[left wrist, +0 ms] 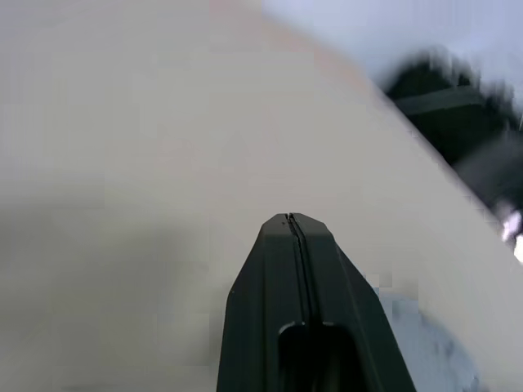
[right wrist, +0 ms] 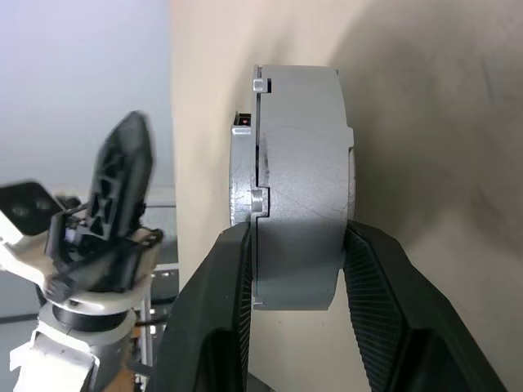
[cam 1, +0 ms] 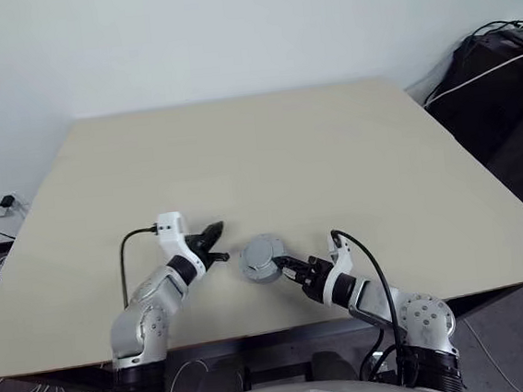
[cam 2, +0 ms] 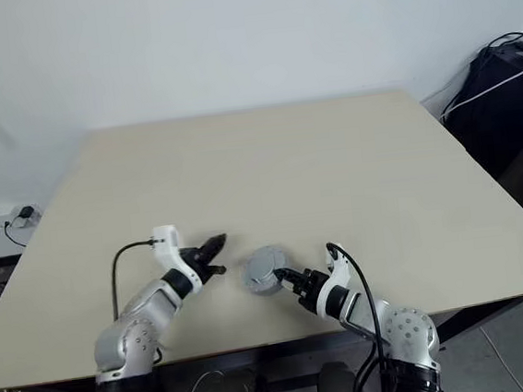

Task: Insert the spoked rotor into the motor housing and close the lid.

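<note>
A grey round metal unit (cam 1: 263, 258) is lifted just above the table near its front edge, and I take it for the motor housing (right wrist: 302, 188). A thinner grey disc, the lid (right wrist: 243, 175), sits flush against one face of it. My right gripper (right wrist: 294, 233) is shut on this unit, one finger on each flat face. The spoked rotor is hidden. My left gripper (cam 1: 217, 230) hangs a short way to the left of the unit, apart from it, shut and with nothing in it; its fingers (left wrist: 290, 245) are pressed together.
The beige table (cam 1: 266, 149) stretches bare behind the grippers. Its front edge runs just beneath both arms. Off the table's far right corner stands black equipment with cables (cam 1: 495, 71). By the wall on the left there is a power socket (cam 1: 1, 202).
</note>
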Available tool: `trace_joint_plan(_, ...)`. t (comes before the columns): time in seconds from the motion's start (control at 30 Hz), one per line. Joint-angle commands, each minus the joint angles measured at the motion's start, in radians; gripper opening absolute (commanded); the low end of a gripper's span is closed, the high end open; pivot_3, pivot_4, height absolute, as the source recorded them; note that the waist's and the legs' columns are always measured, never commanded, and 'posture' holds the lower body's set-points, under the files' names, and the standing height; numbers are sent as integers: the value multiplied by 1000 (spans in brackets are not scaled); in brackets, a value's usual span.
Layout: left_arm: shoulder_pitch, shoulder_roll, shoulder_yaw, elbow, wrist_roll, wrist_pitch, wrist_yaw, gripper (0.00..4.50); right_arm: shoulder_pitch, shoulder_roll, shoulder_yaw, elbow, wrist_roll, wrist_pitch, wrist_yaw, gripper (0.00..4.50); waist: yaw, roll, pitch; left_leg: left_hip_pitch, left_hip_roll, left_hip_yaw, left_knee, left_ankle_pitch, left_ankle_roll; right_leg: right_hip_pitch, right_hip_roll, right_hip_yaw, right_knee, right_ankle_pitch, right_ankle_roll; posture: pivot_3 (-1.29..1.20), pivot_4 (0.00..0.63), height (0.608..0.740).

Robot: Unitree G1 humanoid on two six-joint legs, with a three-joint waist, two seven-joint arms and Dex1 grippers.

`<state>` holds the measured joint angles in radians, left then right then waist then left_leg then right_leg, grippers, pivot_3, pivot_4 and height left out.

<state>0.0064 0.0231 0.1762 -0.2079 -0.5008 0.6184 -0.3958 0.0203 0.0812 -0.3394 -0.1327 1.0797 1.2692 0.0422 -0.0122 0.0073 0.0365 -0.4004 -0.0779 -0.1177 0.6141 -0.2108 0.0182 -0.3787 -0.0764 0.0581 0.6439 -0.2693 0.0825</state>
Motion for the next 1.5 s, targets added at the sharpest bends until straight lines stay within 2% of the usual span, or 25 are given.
trace_joint_plan(0.03, 57, -28, 56, -79, -131, 15, 1, 0, -35, 35, -10, -35, 83, -41, 19, 1328, -1, 0, 0, 0, 0, 0, 0, 0, 0, 0, 0, 0, 0, 0, 0, 0, 0, 740)
trace_joint_plan(0.13, 134, -39, 73, -95, -250, 83, -25, 0, -48, 43, -16, -43, 119, -66, 11, 1328, -2, 0, 1, 0, 0, 0, 0, 0, 1, 0, 0, 0, -1, -1, -1, 0, 0, 740)
trace_joint_plan(0.23, 224, -50, 62, -94, -304, 111, -22, 604, -74, 52, -6, -55, 156, -90, -10, 1328, -7, 0, 2, 0, 0, 0, 1, 0, 1, 1, 0, 0, -1, -4, 1, 0, 0, 740)
trace_joint_plan(0.37, 296, -59, 49, -51, -310, 100, -31, 1911, -106, 53, 16, -60, 204, -111, -45, 1328, -9, 1, 2, 0, 0, 0, 1, 0, 1, 1, 0, 0, 0, -5, 0, 0, 0, 740)
trace_joint_plan(0.57, 346, -108, 81, -52, -513, 147, -75, 3933, -131, 35, 52, -58, 258, -139, -81, 1328, -10, 1, 4, -1, 0, 0, 1, -1, 1, 0, -2, 0, -1, -5, 0, 0, 0, 740)
trace_joint_plan(0.63, 348, -120, 84, -56, -576, 156, -81, 4481, -134, 28, 61, -55, 271, -144, -86, 1328, -11, 1, 4, -2, 0, 0, 1, -1, 1, 0, -2, 0, -1, -5, 0, 0, 0, 740)
trace_joint_plan(0.77, 346, -133, 72, -56, -693, 166, -85, 4481, -137, 20, 83, -52, 288, -151, -95, 1328, -11, 1, 4, -2, 0, 0, 1, -1, 1, -1, -2, 0, -1, -5, 0, 0, 0, 740)
trace_joint_plan(0.97, 343, -148, 44, -35, -786, 153, -58, 4481, -123, 3, 114, -54, 321, -139, -107, 1328, -11, 1, 4, -2, 0, 0, 1, 0, 1, -1, 0, 0, -1, -4, -2, 0, 0, 740)
trace_joint_plan(1.33, 358, -149, -8, 1, -832, 125, -36, 4481, -58, -39, 199, -81, 435, -98, -158, 1328, -11, 1, 5, -2, 0, 1, 2, -1, 1, -1, 0, 0, -1, -3, -5, 0, 0, 740)
trace_joint_plan(1.5, 357, -147, -19, -4, -844, 112, -34, 4481, -41, -75, 233, -90, 480, -108, -176, 1328, -10, 1, 5, -2, 0, 1, 2, -1, 1, 0, -1, 1, -1, -5, -1, 0, 0, 740)
